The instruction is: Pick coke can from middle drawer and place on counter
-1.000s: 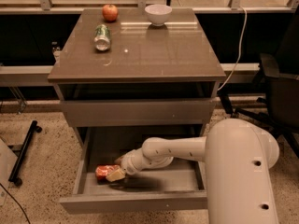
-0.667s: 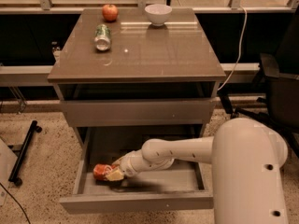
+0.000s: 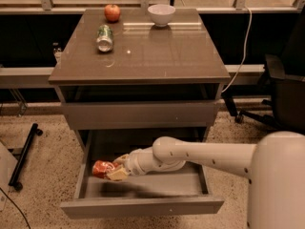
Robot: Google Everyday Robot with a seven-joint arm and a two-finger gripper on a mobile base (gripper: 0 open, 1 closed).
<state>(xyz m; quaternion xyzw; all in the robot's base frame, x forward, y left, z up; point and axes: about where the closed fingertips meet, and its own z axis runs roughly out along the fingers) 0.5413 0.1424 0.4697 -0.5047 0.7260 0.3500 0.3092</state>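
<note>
The coke can point(image 3: 100, 168) is small and red and lies on its side at the left end of the open middle drawer point(image 3: 143, 206). My gripper point(image 3: 114, 168) reaches into the drawer from the right, with its pale fingers point(image 3: 117, 174) on either side of the can's right end. The can looks slightly above the drawer floor. The counter point(image 3: 157, 51) is the glossy grey-brown cabinet top above.
On the counter stand a green-and-silver can point(image 3: 105, 37) lying on its side, a red apple point(image 3: 112, 12) and a white bowl point(image 3: 160, 14). A black chair point(image 3: 286, 94) stands at the right. A black stand base point(image 3: 24, 154) lies on the floor at left.
The gripper has risen a little in the drawer, the can moving with it. Nothing on the counter has moved.
</note>
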